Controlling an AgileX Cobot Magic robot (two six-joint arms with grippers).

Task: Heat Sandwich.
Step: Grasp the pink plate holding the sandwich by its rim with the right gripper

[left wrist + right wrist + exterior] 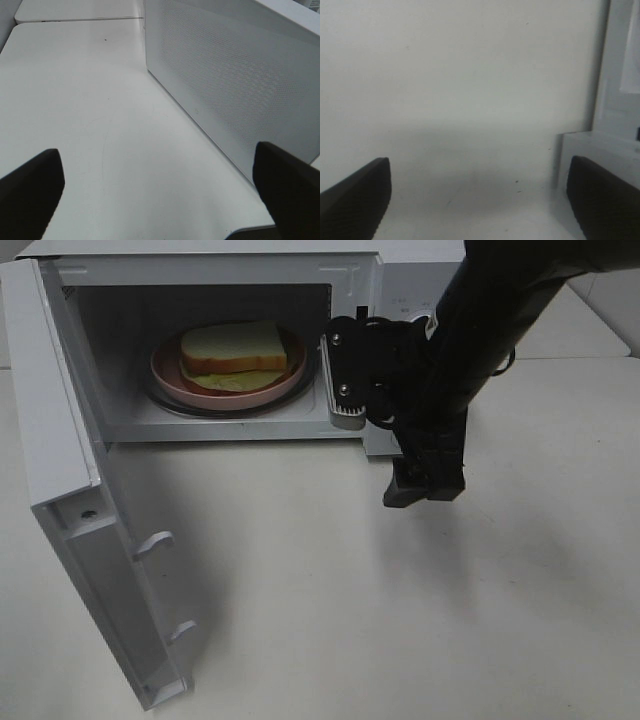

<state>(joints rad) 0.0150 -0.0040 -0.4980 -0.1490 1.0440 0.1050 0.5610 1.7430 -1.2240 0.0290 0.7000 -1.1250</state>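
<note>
We see the sandwich (233, 348) on the pink plate (245, 398) inside the microwave (420, 290), whose door (60, 440) stands swung wide, so the cavity mouth is open in front. The right gripper (340, 375) hangs at the cavity's right edge, jaws spread wide and gripping nothing (bare table (350, 590) lies below). The left gripper (160, 195) is equally wide and empty beside a perforated white panel (225, 75).

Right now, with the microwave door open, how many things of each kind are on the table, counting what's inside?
microwave: 1
pink plate: 1
sandwich: 1
Total: 3
</note>
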